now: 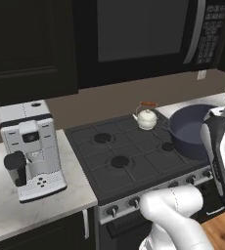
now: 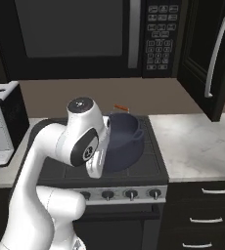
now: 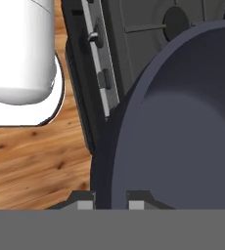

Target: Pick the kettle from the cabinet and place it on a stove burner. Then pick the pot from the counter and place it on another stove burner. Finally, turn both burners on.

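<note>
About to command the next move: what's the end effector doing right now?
End effector: closed on the rim of the pot, holding it over the stove.

Nothing readable anywhere tbh, the microwave keypad [image 2: 159,35] has rows of buttons but the markings are way too blurry, and the coffee machine [image 1: 30,149] has no legible label.
</note>
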